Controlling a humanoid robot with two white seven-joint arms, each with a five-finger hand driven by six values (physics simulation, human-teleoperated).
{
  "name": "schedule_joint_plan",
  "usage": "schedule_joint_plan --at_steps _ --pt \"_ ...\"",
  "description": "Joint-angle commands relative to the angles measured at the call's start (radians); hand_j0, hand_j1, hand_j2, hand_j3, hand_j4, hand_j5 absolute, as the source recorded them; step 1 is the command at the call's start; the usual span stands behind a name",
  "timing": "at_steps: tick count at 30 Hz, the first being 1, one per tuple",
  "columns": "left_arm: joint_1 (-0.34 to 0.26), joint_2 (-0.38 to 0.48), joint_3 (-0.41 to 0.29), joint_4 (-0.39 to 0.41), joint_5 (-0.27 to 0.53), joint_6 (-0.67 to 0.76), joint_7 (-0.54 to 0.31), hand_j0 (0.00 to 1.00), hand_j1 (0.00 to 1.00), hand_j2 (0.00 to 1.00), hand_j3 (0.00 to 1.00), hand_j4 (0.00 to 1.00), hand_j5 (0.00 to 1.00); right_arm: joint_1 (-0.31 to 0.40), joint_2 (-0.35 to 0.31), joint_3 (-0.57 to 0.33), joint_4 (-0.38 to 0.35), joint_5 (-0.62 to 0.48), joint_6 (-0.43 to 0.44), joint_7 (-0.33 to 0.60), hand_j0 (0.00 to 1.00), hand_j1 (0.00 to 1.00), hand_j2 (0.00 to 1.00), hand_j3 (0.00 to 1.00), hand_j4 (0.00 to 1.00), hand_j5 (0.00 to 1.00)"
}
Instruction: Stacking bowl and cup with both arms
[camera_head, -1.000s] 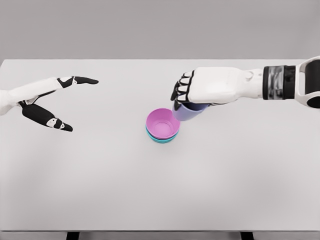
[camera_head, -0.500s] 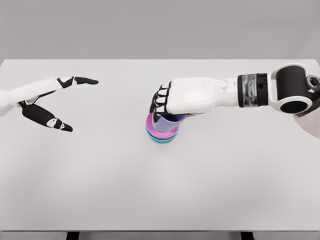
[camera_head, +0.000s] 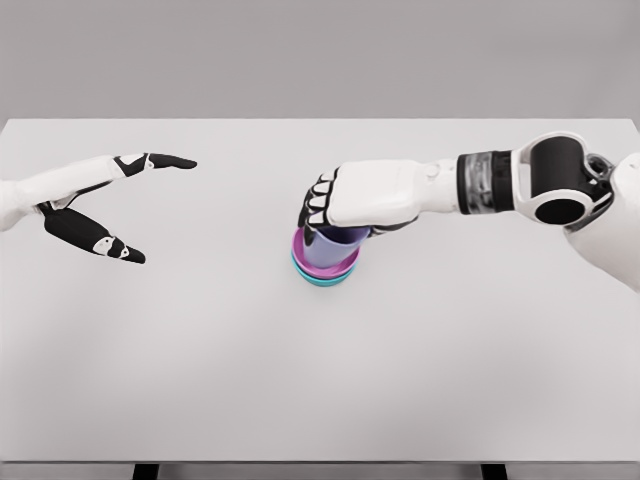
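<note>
A pink bowl (camera_head: 318, 260) is nested in a teal bowl (camera_head: 324, 280) near the middle of the white table (camera_head: 320, 380). My right hand (camera_head: 335, 215) hangs directly over them, shut on a lavender cup (camera_head: 336, 240) whose bottom sits inside the pink bowl. The hand covers most of the cup. My left hand (camera_head: 125, 205) hovers at the table's left side, open, fingers spread, holding nothing.
The table's front edge runs along the bottom of the view, with two dark legs (camera_head: 146, 471) showing beneath it. A grey wall stands behind the far edge.
My right hand has carried the cup leftward, from beside the bowls to over them, and lowered it into the pink bowl. The left hand has stayed still.
</note>
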Motion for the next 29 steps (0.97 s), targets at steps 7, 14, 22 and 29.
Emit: schedule_joint_plan --at_steps 7,14,22,29 --pt "0.0 0.001 0.001 0.0 0.008 0.002 0.0 1.0 1.0 1.0 1.0 1.0 1.0 -0.002 0.01 0.006 -0.003 0.016 0.003 0.0 1.0 1.0 1.0 1.0 1.0 1.0" --pt "0.0 -0.004 0.001 0.0 0.008 0.002 0.0 1.0 1.0 1.0 1.0 1.0 1.0 -0.009 -0.042 -0.061 -0.047 0.014 0.003 0.0 1.0 1.0 1.0 1.0 1.0 1.0" --pt "0.0 -0.004 0.001 0.0 0.008 0.002 0.0 1.0 1.0 1.0 1.0 1.0 1.0 0.052 -0.327 -0.258 0.002 -0.055 0.003 0.0 1.0 1.0 1.0 1.0 1.0 1.0" --pt "0.0 -0.004 0.001 0.0 0.008 0.002 0.0 1.0 1.0 1.0 1.0 1.0 1.0 0.109 -0.35 -0.258 0.126 -0.059 0.003 0.0 1.0 1.0 1.0 1.0 1.0 1.0"
